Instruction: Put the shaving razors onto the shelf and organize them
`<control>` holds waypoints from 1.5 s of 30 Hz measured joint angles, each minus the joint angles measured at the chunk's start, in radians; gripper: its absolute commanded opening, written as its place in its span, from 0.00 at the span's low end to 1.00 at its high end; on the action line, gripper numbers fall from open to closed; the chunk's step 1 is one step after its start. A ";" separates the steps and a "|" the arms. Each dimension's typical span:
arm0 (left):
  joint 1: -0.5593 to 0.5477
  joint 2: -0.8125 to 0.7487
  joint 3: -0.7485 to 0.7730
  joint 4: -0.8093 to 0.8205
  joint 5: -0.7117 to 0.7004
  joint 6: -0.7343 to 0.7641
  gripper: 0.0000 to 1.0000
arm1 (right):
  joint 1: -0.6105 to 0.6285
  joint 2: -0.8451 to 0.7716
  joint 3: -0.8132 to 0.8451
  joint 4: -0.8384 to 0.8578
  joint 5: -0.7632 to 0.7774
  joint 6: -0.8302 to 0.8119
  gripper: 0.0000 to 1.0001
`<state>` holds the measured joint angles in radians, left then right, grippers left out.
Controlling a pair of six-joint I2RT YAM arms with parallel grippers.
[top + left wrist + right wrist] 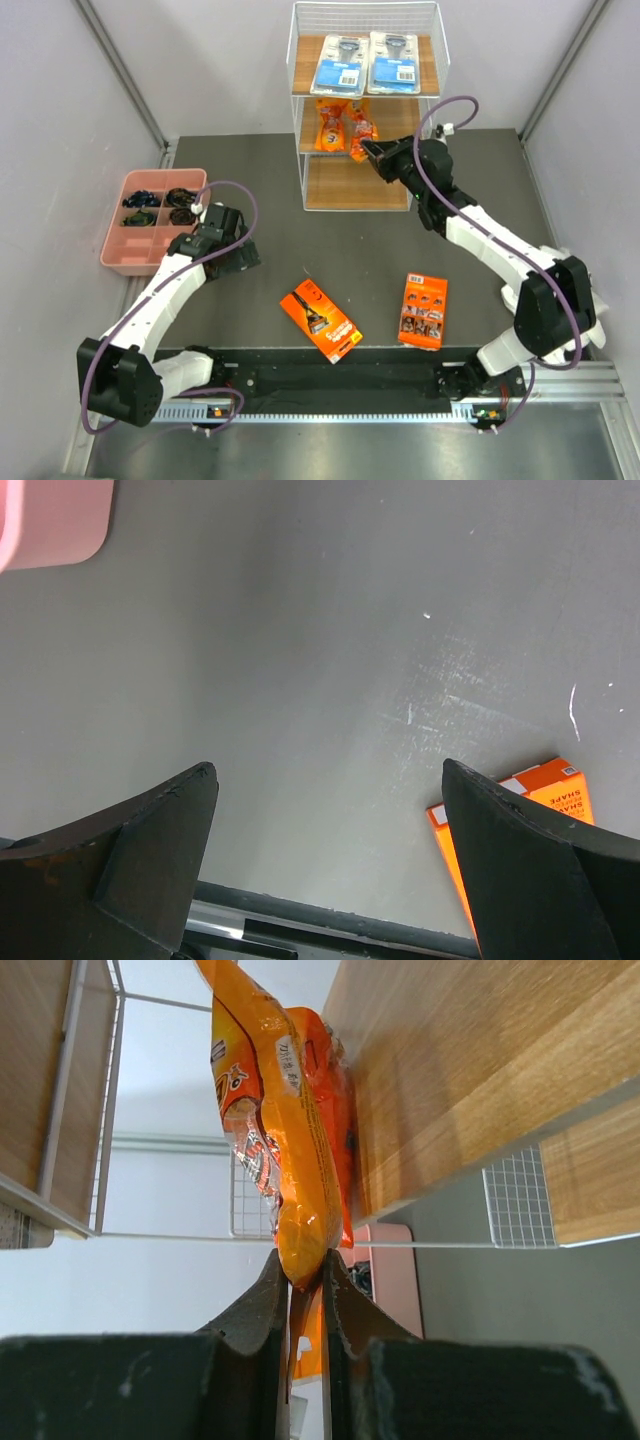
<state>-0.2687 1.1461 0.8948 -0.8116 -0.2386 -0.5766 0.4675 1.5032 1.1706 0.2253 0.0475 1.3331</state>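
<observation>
**Right claw clamped on a pouch at the shelf's middle board**

Top external: the shelf (355, 185) stands at the far side of the table (330, 250). On its top board the left blister card (341, 62) and the right blister card (392, 60) lie side by side. On the middle board two orange pouches lean together. The right gripper (368, 150) is at that board's front edge, pinching the right pouch (361, 128), with the left pouch (330, 125) just beside it. The long orange-black box (320, 320) and the orange card (423, 311) lie flat on the table, near the arm bases and apart from each other. The left gripper (238, 260) hangs low beside the pink tray (118, 262).

Left wrist: the left claw's fingers (150, 860) stand wide apart over bare table and hold nothing. A corner of the box shows past the right-hand finger.

Right wrist: the right claw's fingers (262, 1305) are pressed together on the lower edge of the right pouch, with the left pouch showing between it and the wooden board.
</observation>
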 measured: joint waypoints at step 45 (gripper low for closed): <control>0.000 -0.001 -0.020 0.011 0.014 0.004 0.98 | -0.013 0.168 0.185 -0.103 0.021 0.066 0.39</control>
<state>-0.2687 1.1454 0.8745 -0.8005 -0.2245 -0.5728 0.4549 1.6714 1.3560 0.1226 0.0689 1.3991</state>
